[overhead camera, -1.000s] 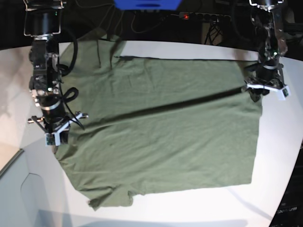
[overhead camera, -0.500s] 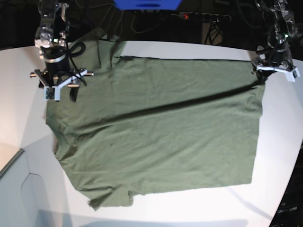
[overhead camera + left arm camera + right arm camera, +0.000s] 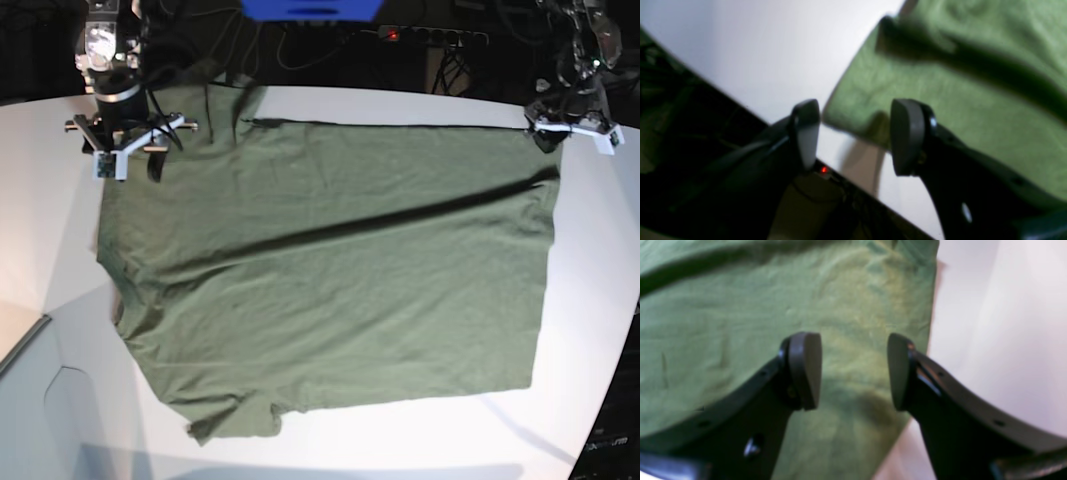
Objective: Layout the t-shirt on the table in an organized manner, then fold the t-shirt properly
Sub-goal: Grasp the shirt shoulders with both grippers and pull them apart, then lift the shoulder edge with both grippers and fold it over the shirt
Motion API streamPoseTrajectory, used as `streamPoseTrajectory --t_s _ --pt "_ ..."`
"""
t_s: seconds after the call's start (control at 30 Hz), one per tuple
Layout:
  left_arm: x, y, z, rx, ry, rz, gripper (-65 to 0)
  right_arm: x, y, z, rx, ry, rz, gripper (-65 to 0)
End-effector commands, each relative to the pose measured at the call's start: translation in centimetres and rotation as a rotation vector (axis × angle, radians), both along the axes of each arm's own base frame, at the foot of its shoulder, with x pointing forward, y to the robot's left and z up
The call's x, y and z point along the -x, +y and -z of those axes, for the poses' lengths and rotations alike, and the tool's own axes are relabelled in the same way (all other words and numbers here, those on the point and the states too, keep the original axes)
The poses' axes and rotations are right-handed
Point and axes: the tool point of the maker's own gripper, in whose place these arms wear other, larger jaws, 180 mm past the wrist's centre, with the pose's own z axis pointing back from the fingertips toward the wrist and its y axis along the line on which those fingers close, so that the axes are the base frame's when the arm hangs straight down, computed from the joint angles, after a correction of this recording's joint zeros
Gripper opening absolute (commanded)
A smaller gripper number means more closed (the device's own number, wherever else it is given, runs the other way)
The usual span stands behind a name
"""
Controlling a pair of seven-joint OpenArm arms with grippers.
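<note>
The t-shirt (image 3: 330, 270) lies spread flat on the white bench (image 3: 50, 200). The left tool (image 3: 853, 136), jaws apart, hovers over its far corner; the right tool (image 3: 853, 371), also apart, hangs above its edge.

This looks like a robotics lab. A white curved tabletop (image 3: 330, 440) fills the frame, with a dark backdrop along the top edge holding tangled cables (image 3: 300, 50), a power strip (image 3: 432, 36) with a red light and a blue unit (image 3: 310, 9).

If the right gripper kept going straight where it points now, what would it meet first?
Most likely the t-shirt: the open right gripper points down at green fabric near the shirt's edge, with the table just beside. Height above the cloth is unclear.
</note>
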Motion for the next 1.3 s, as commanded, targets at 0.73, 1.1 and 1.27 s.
streamPoseTrajectory --t_s 0.73,1.1,1.27 --pt "-1.3 -4.8 0.7 -0.018 0.026 0.367 -65.0 4.0 -3.6 0.7 0.033 0.051 0.111 -25.0" --pt "-1.4 -4.8 0.4 -0.019 0.019 0.374 -65.0 6.1 -2.6 6.4 -0.039 0.185 0.152 -25.0" --pt "-1.6 -4.4 -0.3 -0.034 0.002 0.368 -65.0 6.1 -2.5 7.9 -0.056 0.218 0.161 -25.2"
